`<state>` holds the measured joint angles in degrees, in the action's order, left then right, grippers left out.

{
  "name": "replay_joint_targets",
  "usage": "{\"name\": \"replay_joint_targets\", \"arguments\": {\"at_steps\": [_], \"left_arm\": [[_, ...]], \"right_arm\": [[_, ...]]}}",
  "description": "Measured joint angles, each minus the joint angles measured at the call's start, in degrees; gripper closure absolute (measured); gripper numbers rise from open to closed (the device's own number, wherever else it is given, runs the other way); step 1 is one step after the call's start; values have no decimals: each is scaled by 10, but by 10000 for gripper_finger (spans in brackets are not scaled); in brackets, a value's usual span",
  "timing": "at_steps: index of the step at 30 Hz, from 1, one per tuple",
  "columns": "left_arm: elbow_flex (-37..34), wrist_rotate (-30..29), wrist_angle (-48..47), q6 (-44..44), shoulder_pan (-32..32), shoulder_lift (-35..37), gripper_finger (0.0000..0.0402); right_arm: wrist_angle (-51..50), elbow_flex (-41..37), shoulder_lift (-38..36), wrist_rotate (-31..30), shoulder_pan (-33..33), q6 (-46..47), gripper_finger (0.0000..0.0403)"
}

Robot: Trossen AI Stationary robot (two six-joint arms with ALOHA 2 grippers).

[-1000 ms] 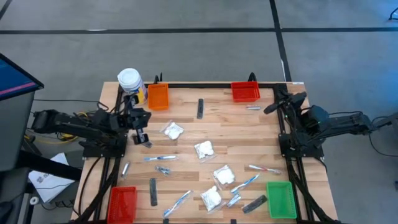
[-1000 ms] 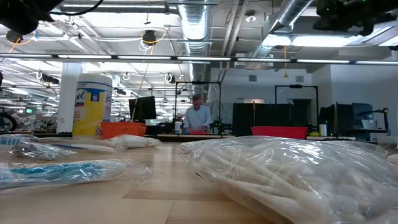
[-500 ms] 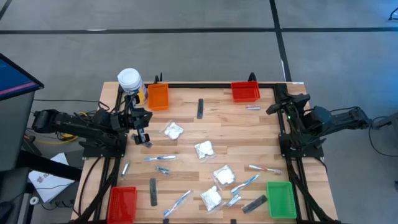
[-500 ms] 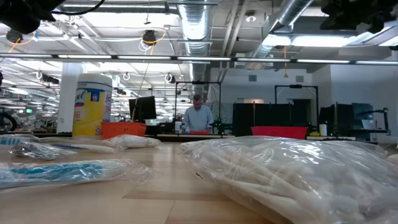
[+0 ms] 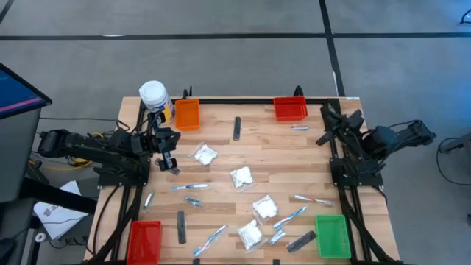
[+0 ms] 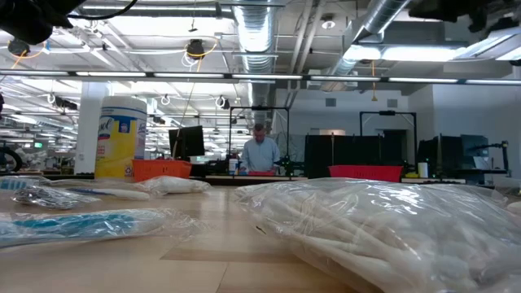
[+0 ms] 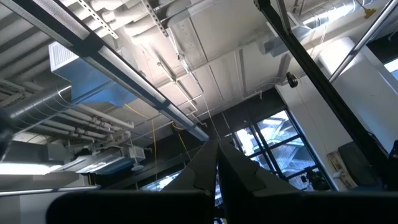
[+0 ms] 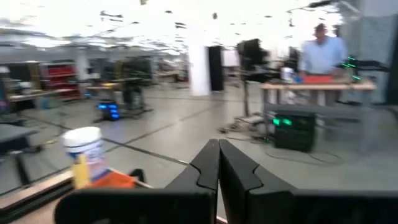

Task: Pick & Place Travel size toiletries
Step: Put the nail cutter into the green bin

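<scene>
Left arm sat parked at table edge, right arm was moving: left gripper [image 5: 171,161] and right gripper [image 5: 324,125] closed empty, toiletries [image 5: 241,177] scattered, unsorted.

white puffy packets [image 5: 244,196], slim toothbrushes [image 5: 190,188], dark grey bars [image 5: 237,128] and small silvery sachets [image 5: 298,127] lie scattered flat across the table, mostly toward its near edge.

The wooden table [image 5: 221,143] carries scattered toiletries [image 5: 241,177], four bins [image 5: 187,114], a jar [image 5: 154,95].
</scene>
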<state>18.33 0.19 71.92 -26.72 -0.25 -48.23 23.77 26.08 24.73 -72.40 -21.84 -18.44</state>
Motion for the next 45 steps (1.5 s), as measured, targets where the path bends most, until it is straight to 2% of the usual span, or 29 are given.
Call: {"name": "replay_joint_targets", "arguments": {"at_steps": [8,16,29,31,35,45], "left_arm": [[0,0,0,0,0,0,394],[0,0,-1,0,0,0,394],[0,0,-1,0,0,0,394],[0,0,-1,0,0,-1,394],[-1,0,-3,0,0,-8,394],[0,-13,-2,-4,4,-24,394]], "right_arm": [[-24,26,41,28,-3,0,403],[-50,60,96,92,-2,0,403],[-121,118,173,102,-1,22,403],[-140,126,180,127,2,33,403],[-188,146,195,214,28,71,403],[-254,179,256,361,145,136,403]]}}
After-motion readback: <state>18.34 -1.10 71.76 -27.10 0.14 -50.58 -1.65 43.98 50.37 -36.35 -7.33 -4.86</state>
